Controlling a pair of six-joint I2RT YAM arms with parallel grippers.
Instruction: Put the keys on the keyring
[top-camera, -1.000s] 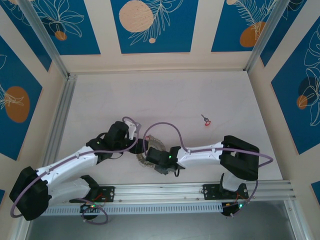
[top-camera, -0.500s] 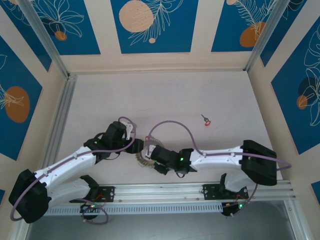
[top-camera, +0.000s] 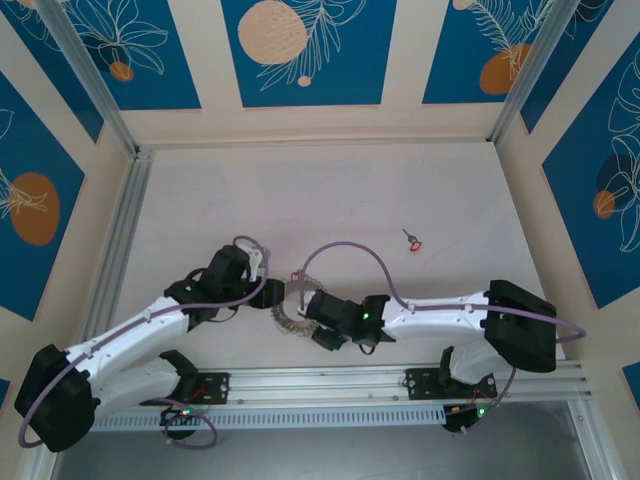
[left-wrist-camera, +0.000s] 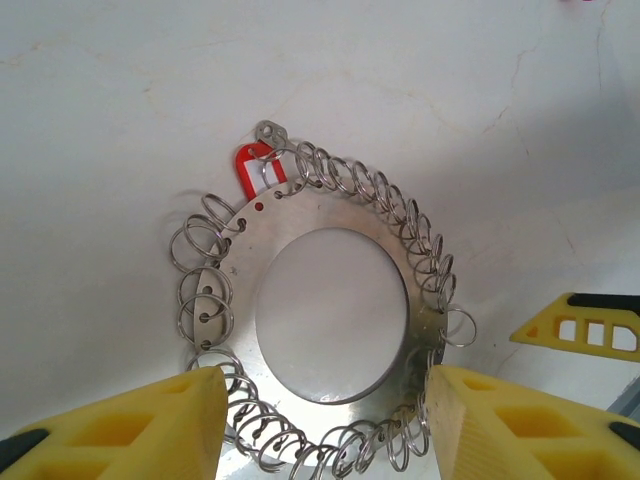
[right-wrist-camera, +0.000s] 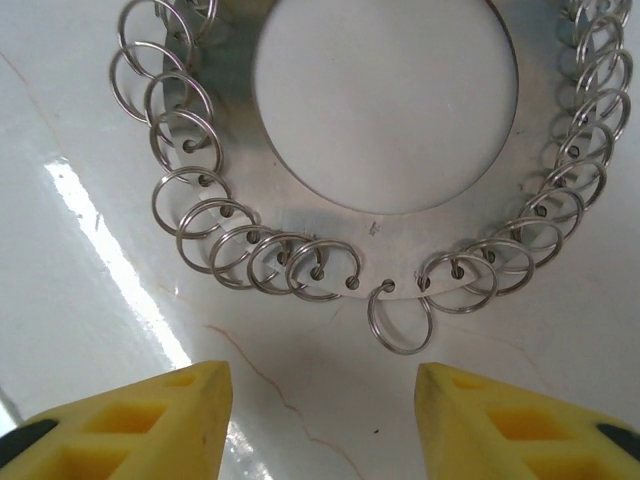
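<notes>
Up top, the two arms are facing each other near the front of the tabletop (top-camera: 350, 190). The left gripper (top-camera: 271, 292) and the right gripper (top-camera: 304, 300) are poised on either side of the keyring (top-camera: 287, 322), while a loose red-headed key (top-camera: 411, 240) is lying well apart, off to the right. Over to the left wrist: the keyring is showing as a broad metal band fringed with small wire loops (left-wrist-camera: 200, 240), with a red-tagged key (left-wrist-camera: 255, 172) at its far edge. The left jaws are hovering well above the near rim, yellow fingers (left-wrist-camera: 150, 425) part open and clear of the fringe. A right fingertip (left-wrist-camera: 585, 325) is showing just beside the ring. Now the right wrist: the right jaws are released, gaping with nothing between them and hovering just short of the ring's edge, where one loop (right-wrist-camera: 400, 318) is hanging apart from its neighbours. That, I'd say, is the one to go for. The left should be bracing the band rather than the flimsy loops, so the ring isn't skating. The right should be coming in square on that single loop and closing gently, so it isn't snagging the ones alongside.
</notes>
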